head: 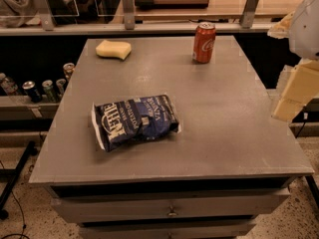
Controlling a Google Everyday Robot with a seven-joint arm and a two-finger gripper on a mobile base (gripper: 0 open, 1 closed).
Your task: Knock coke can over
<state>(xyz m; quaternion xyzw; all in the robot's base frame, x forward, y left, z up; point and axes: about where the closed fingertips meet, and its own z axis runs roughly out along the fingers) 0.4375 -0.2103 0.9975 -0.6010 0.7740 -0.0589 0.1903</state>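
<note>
Robot arm (306,29) is showing in off-white and cream along the right edge of the view.
A rounded, off-white housing (310,19) is filling the top right corner, with a cream, ragged-edged piece jutting from its left side; below it, midway down that edge, the gripper (294,96) is appearing as flat-faced, cream-yellow blocks with hard corners, stepping downward.

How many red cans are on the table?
1. The coke can stands upright, far right on the table. Darker cans sit off it, left. The gripper hangs beyond its right edge.
</note>
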